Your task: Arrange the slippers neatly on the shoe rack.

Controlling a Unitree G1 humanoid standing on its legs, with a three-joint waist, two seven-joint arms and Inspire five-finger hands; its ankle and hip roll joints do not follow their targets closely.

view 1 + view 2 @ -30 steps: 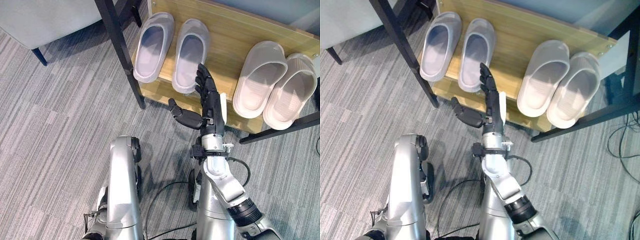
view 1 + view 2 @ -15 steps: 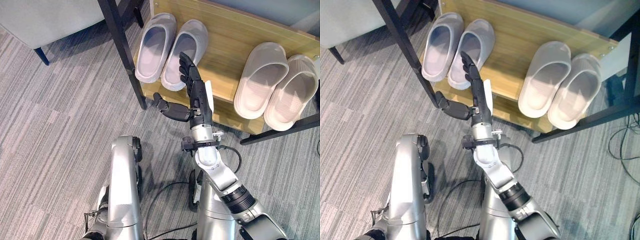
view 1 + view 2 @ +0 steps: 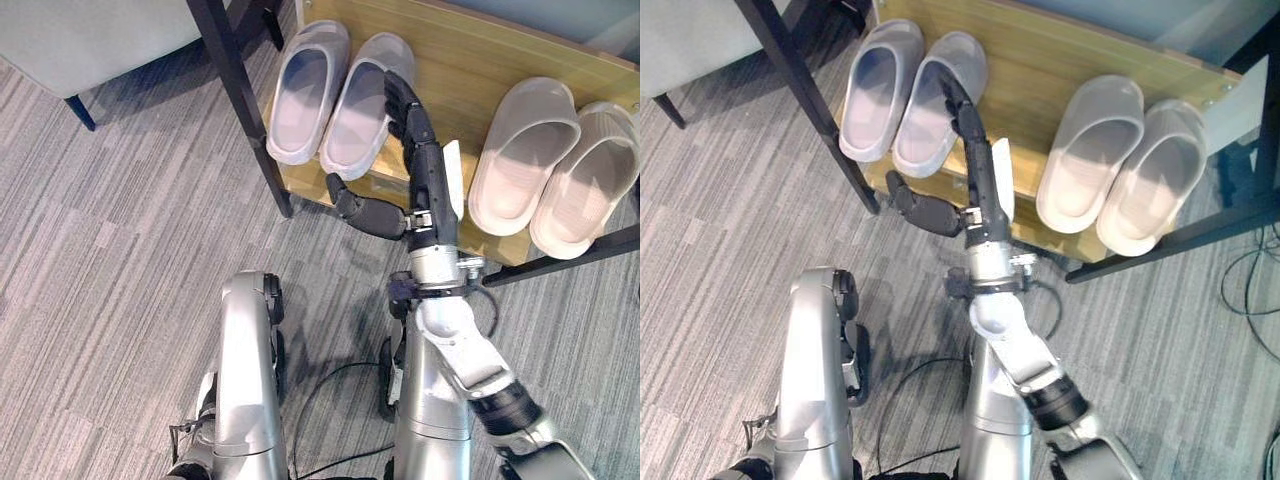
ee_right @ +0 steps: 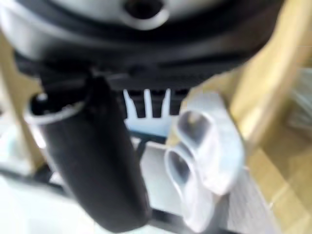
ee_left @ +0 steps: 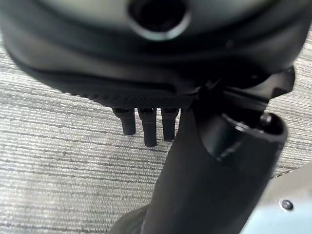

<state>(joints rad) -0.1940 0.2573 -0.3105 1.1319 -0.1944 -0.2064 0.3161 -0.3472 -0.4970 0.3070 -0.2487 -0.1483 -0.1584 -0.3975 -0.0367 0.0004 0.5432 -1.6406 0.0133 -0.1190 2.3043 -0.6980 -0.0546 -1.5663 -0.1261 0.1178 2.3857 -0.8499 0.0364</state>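
Note:
A grey-lilac pair of slippers lies at the left of the wooden shoe rack's shelf (image 3: 470, 60): the left slipper (image 3: 300, 90) and the right slipper (image 3: 362, 100), heels at the front edge and close together. A beige pair (image 3: 525, 150) (image 3: 590, 175) lies at the shelf's right. My right hand (image 3: 428, 185) reaches over the shelf, open, its straight fingers (image 3: 400, 95) raised above the right side of the right grey-lilac slipper near its toe, thumb (image 3: 365, 212) held out over the front edge. My left hand (image 5: 146, 126) hangs open over the carpet.
A black rack leg (image 3: 240, 110) stands just left of the grey-lilac pair, and another black bar (image 3: 560, 262) crosses below the beige pair. A lower wooden shelf (image 3: 320, 185) juts out in front. A grey seat (image 3: 90, 35) with a dark leg stands at the far left.
My right hand pushed the right grey-lilac slipper's heel leftward against its mate, then lifted up and away from that slipper. The beige pair stayed put.

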